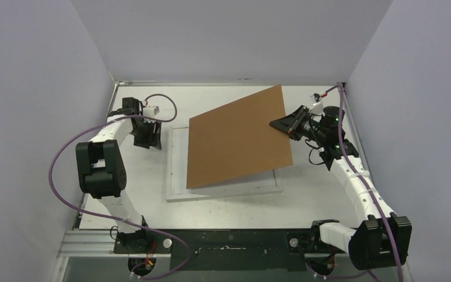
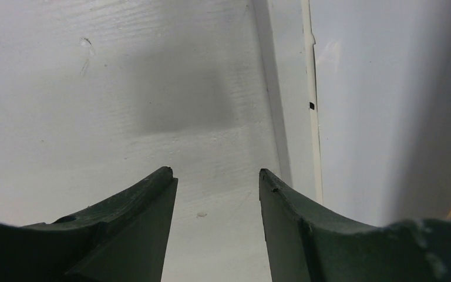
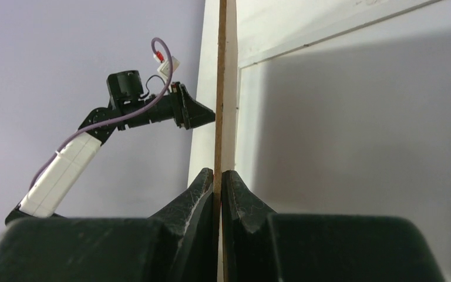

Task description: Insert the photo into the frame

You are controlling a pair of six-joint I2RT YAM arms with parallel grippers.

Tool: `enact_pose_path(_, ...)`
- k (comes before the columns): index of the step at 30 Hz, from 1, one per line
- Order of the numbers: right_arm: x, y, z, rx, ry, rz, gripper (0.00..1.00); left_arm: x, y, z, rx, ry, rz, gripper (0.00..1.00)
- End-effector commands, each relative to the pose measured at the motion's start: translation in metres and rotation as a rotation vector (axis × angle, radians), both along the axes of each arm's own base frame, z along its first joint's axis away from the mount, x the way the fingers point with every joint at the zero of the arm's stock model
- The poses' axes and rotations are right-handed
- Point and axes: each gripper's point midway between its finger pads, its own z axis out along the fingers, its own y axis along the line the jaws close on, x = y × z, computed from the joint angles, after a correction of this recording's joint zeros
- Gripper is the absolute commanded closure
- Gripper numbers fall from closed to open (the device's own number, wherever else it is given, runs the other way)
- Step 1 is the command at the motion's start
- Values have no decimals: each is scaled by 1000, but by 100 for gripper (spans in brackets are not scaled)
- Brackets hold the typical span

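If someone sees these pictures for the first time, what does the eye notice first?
The big brown backing board stands out first: it hangs tilted over the white frame in the middle of the table, pinched at its right edge by the right gripper. At the frame's left, the left gripper hovers open and empty.

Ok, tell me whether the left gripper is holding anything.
No, the left gripper stands open above the white table, with nothing between its fingers.
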Motion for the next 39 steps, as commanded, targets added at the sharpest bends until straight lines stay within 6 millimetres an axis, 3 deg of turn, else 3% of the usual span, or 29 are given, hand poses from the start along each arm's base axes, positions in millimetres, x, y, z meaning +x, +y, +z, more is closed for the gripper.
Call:
enact_pose_path(1,0,21,21,44,-81,69,95,17,5,15,28,-113,-8,48)
enact_pose_path(29,20,47,-10,85,-45,89,95,-6,-16,-14,-5,-78,-25,51)
enact_pose_path(39,22,47,-17,74,-41,75,95,-8,-24,-16,-19,-71,-36,53)
